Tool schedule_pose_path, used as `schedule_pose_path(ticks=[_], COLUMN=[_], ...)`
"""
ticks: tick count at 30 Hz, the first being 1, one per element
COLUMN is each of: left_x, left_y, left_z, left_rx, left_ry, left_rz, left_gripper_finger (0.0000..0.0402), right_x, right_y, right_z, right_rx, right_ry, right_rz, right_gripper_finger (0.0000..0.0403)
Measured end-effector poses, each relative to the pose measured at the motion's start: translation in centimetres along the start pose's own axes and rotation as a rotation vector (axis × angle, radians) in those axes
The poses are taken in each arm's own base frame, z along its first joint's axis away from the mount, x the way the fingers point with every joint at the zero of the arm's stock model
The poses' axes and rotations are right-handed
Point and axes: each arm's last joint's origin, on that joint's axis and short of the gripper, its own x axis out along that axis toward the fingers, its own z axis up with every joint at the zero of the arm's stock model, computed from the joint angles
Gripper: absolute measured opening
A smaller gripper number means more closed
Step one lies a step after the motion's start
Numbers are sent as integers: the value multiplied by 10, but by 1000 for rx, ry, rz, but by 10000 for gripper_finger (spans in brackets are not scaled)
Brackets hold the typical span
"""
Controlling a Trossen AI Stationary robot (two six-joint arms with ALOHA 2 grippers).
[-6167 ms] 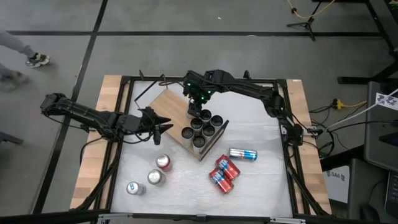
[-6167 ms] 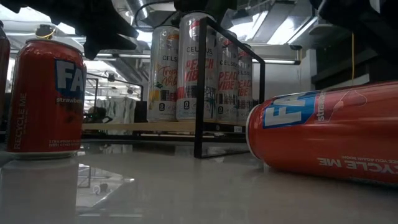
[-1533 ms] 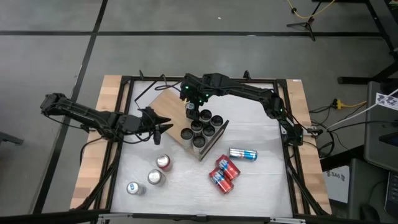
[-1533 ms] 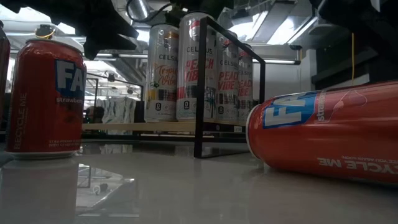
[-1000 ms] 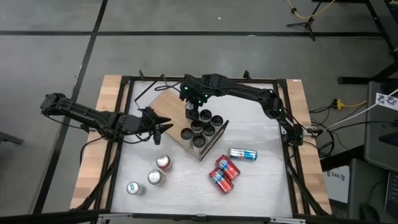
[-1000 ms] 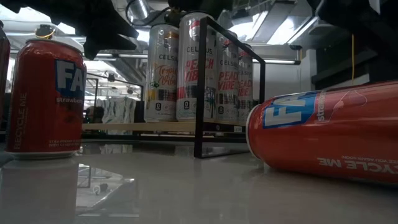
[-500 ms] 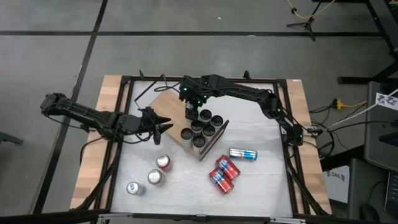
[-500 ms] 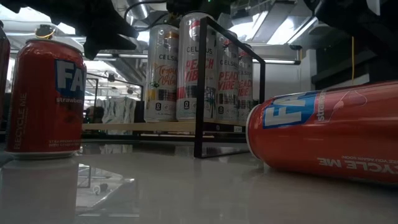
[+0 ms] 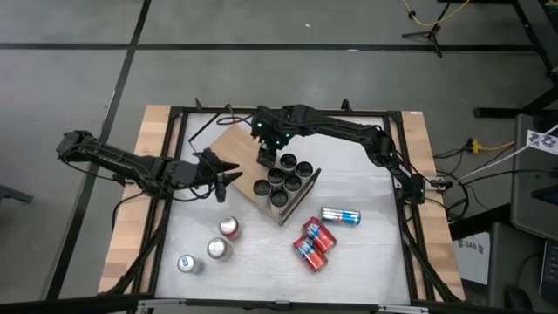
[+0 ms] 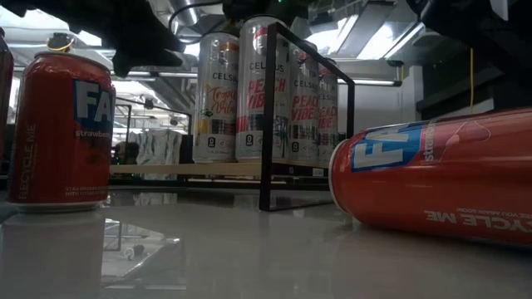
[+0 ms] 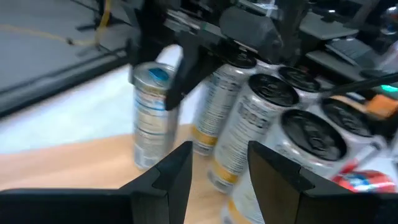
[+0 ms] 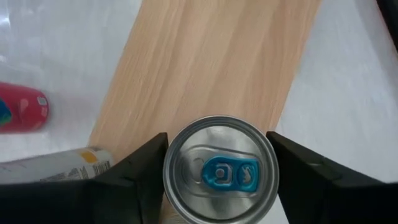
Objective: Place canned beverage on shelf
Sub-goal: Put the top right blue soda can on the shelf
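Right now, right gripper [image 12: 219, 171] sits over the shelf [image 12: 211, 68], fingers [image 12: 134, 171] pressed to both sides of a silver can [image 12: 219, 168] with a blue tab. Pinching it, by the look of the right wrist view. Can stands upright between the jaws, lid facing the wrist, base on or just above the light wood; contact with the board cannot be told.

Six more cans [image 9: 281, 177] stand clustered on the shelf just beside the held one.

Left gripper [image 11: 219, 163] waits near the shelf edge, fingers spread a little, nothing between them; the held can shows ahead of them in the left wrist view.

Judgement: step in hand looks like gripping the can to reposition it on the board. To do it well, keep the pinch centred, the can vertical, and clear of the neighbours.
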Motion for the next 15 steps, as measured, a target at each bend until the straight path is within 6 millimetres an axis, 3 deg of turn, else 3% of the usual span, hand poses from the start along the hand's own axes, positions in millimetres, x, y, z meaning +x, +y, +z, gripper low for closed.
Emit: schedule_pose_path(ticks=[5,15], left_x=[0,-1], left_y=[3,8], left_z=[2,4], left_rx=[87,173], left_ry=[-58,-116], left_rz=[124,284], left_gripper_finger=[149,149], right_x=[0,0], right_y=[0,0], right_z=[0,9], right_rx=[104,271], right_ry=[-6,-93], right_rz=[-9,-6], right_gripper_finger=[261,240])
